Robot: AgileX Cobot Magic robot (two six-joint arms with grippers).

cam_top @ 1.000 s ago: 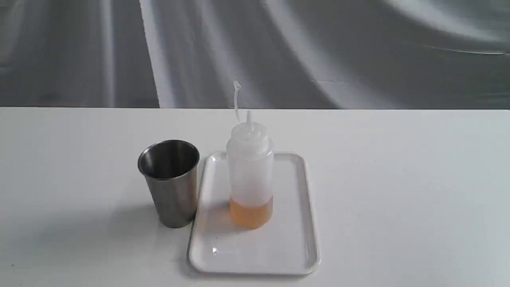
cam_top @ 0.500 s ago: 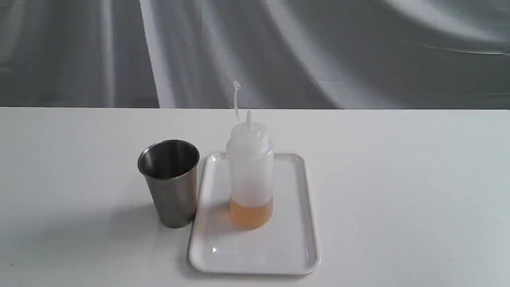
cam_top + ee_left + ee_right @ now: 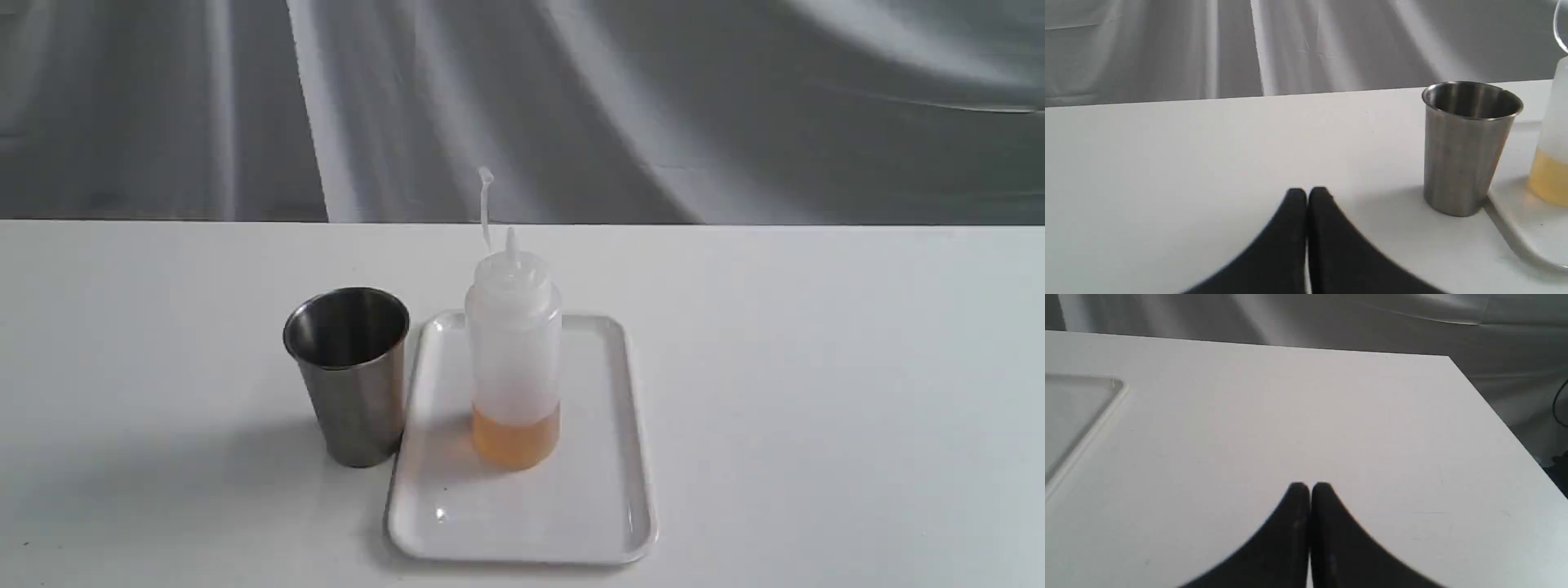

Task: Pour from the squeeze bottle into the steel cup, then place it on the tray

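Note:
The squeeze bottle stands upright on the white tray, amber liquid at its bottom and its cap strap sticking up. The steel cup stands on the table, close against the tray's left rim. Neither gripper shows in the exterior view. In the left wrist view my left gripper is shut with nothing in it, well above the table, well short of the cup; the bottle is cut off at that picture's edge. My right gripper is also shut and empty over bare table, with only a corner of the tray in sight.
The white table ends in a back edge before a grey draped cloth. In the right wrist view the table's corner and side edge show, with a dark cable beyond it.

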